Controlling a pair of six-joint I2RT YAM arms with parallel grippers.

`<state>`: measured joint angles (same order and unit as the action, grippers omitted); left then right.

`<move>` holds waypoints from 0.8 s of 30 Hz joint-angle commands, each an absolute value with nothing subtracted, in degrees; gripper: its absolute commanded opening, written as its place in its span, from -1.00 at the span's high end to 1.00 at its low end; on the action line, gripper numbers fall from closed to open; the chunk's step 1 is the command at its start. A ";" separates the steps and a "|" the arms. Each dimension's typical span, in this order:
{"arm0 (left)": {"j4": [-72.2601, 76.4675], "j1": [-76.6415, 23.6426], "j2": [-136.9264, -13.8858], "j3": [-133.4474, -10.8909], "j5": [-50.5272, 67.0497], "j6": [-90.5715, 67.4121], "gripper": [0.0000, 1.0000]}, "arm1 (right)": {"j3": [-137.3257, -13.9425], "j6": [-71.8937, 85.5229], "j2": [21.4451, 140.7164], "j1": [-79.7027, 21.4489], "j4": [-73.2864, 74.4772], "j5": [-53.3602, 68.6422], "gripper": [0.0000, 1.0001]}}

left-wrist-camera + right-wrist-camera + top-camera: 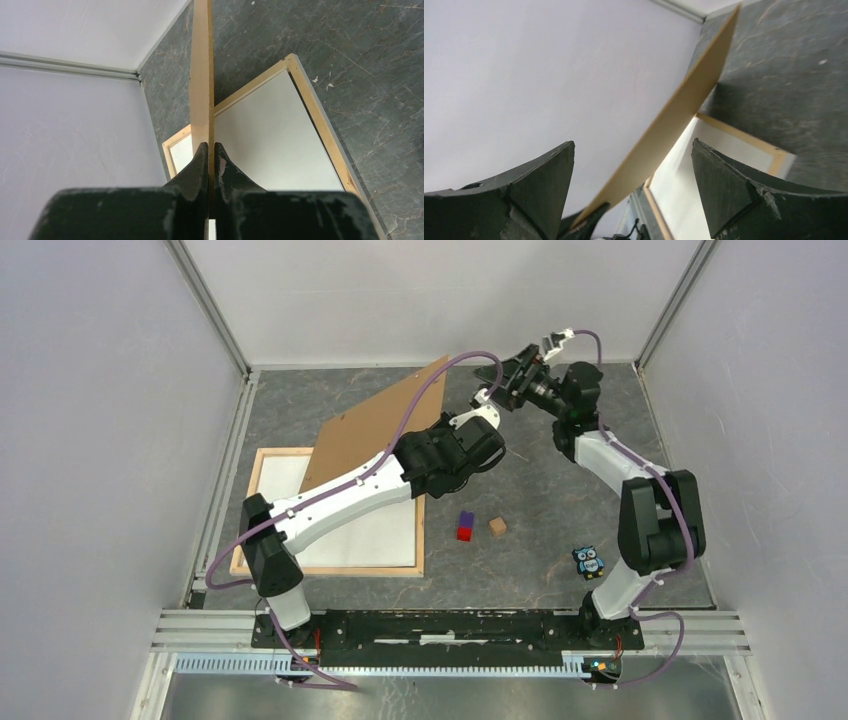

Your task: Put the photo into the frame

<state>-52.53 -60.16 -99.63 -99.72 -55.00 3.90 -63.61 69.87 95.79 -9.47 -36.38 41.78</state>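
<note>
— Where's the frame [350, 569]?
— Flat on the tabletop [540, 490], lower left from above, a white sheet [370, 535] inside. The left hand [210, 150] is clamped on the tilted board [370, 425]; the right hand [633, 144] is spread wide.
— Handling?
— Probably light, stiff slats; I'd grip a rail.

Frame: your thin light wooden rectangular frame [325, 568] lies flat on the left of the grey marbled table [540, 490].
Board: the plain brown rectangular backing board [385, 420] leans tilted over the frame's far right corner, pinched by the left gripper [210, 146].
Right gripper [633, 141]: to the right of the board, its spread fingers on either side of the board's edge.
Right of frame: you have a red-and-purple block [465, 526] just beside a small wooden cube [497, 527], and an owl figure [589, 561] farther right and nearer.
</note>
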 commanded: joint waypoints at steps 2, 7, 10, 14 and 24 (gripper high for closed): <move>-49.25 -61.12 -98.66 -98.56 -53.45 2.85 0.96 | -71.50 73.19 100.13 -15.56 -33.35 39.44 -0.82; -49.15 -61.58 -98.53 -97.84 -53.23 2.93 0.95 | -75.59 68.38 102.50 -19.11 -24.07 35.36 -0.76; -49.13 -61.76 -98.48 -97.57 -52.95 3.16 0.95 | -77.05 66.70 104.10 -20.28 -19.92 34.58 -0.64; -49.13 -61.82 -98.53 -97.21 -52.45 3.16 0.95 | -76.24 66.71 104.99 -21.05 -19.82 34.40 -0.42; -49.17 -62.20 -97.65 -96.69 -49.48 0.71 0.12 | -69.86 72.37 104.01 -22.01 -27.32 33.44 0.41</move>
